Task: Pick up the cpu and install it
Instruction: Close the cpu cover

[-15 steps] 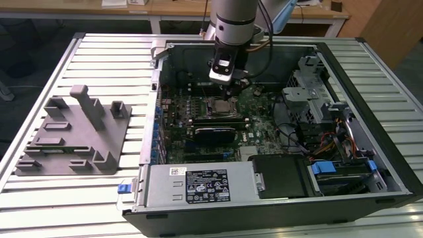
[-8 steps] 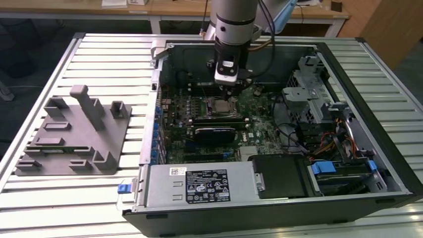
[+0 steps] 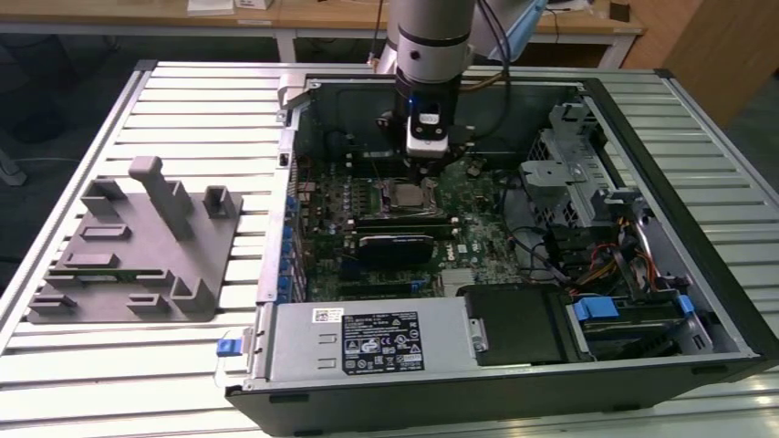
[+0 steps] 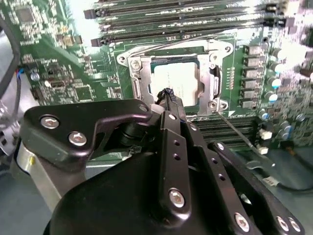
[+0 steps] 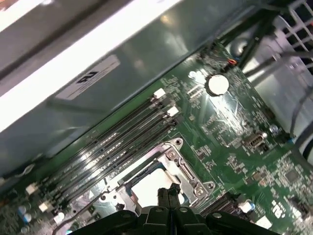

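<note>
Posts of the grey plastic tray (image 3: 134,246) stood near the edge of the slatted tabletop (image 3: 207,100) on the exterior view's left, well apart from the work. Next along, the open computer case (image 3: 487,394) took up the middle and the far side of the tabletop, with the green motherboard (image 3: 481,242) lying flat inside it.

Over the board's rear half the arm hung straight down, and the claw (image 4: 166,93) sat just above the metal socket frame (image 4: 139,73). Its two tips were closed against each other, with nothing that I could see between them. The cpu (image 4: 175,81) lay flat inside that frame, silvery top up, directly under the tips. Whether the tips touched it I could not tell.

My worry was the seating. If the chip lay slightly skewed, any downward push from the closed claw could bend the contacts beneath it. A sideways drift could scrape the lid or catch the thin lever wire (image 4: 234,132) running beside the socket. The memory slots (image 4: 176,19) ran just beyond the frame, so a tilt that way risked a knock. Toward the exterior view's right, loose cables (image 3: 572,265) and the drive cage (image 3: 572,173) stood clear of the arm.
</note>
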You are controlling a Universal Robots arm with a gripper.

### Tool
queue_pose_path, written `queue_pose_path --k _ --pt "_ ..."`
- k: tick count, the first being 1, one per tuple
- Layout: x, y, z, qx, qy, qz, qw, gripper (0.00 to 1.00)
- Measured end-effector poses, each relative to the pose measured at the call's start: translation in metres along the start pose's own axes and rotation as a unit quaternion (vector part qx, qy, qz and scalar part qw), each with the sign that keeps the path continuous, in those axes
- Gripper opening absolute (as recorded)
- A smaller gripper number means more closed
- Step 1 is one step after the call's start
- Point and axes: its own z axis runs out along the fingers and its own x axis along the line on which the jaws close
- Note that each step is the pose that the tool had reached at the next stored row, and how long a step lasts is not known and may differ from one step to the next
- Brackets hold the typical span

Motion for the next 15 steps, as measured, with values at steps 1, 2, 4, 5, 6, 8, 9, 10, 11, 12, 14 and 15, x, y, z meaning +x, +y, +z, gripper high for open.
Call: queue_pose_path --k 1,2,4,5,6,8,9,10,11,12,14,15 --pt "0.0000 0.0000 0.0000 -0.0002 0.0001 -0.009 1.0000 0.11" --pt "0.0000 0.0000 0.0000 -0.0003 0.0001 -0.018 0.9998 0.11" --pt "0.0000 0.0000 0.0001 -0.0008 0.0002 -0.035 0.9994 0.11" --pt "0.0000 0.0000 0.0001 -0.0010 0.0002 -0.044 0.9990 0.11" --pt "0.0000 0.0000 0.0001 -0.0012 0.0003 -0.054 0.9985 0.11" --pt "0.0000 0.0000 0.0002 -0.0016 0.0004 -0.072 0.9974 0.11" --pt "0.0000 0.0000 0.0002 -0.0018 0.0004 -0.081 0.9967 0.11" --pt "0.0000 0.0000 0.0002 -0.0020 0.0005 -0.090 0.9960 0.11" --pt "0.0000 0.0000 0.0003 -0.0022 0.0005 -0.099 0.9951 0.11" --pt "0.0000 0.0000 0.0003 -0.0024 0.0006 -0.108 0.9942 0.11" --pt "0.0000 0.0000 0.0003 -0.0028 0.0006 -0.126 0.9920 0.11" --pt "0.0000 0.0000 0.0004 -0.0033 0.0007 -0.144 0.9895 0.11"
